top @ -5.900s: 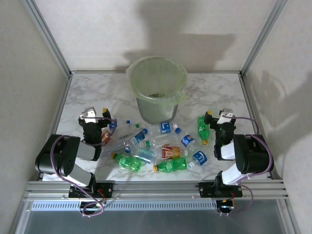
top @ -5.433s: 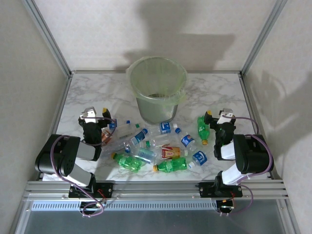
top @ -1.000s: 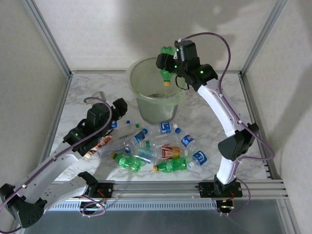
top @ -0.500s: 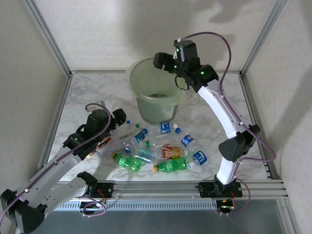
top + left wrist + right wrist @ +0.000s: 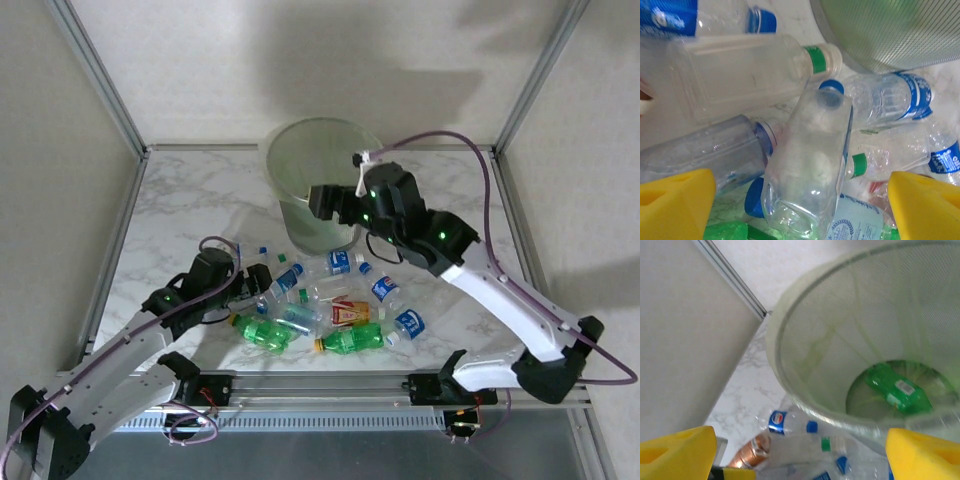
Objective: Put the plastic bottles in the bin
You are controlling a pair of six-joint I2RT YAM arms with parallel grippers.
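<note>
Currently the left claw (image 5: 800, 200) is released, its yellow fingers spread wide over the heap of small crushed plastic bottles (image 5: 300, 315) on the white marble table (image 5: 200, 200). Between its fingers lies a crumpled clear bottle with a blue cap (image 5: 810, 160); contact cannot be told. The right claw (image 5: 800, 450) is released, with nothing between its fingers. Ahead of and below it sits the round pale-green translucent bin (image 5: 785, 340), and one green bottle (image 5: 895, 390) rests on the bin's floor.

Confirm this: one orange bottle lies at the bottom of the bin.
Not quite. One bottle does lie at the bottom of the bin, but it is green, not orange; the right wrist view shows it.
</note>
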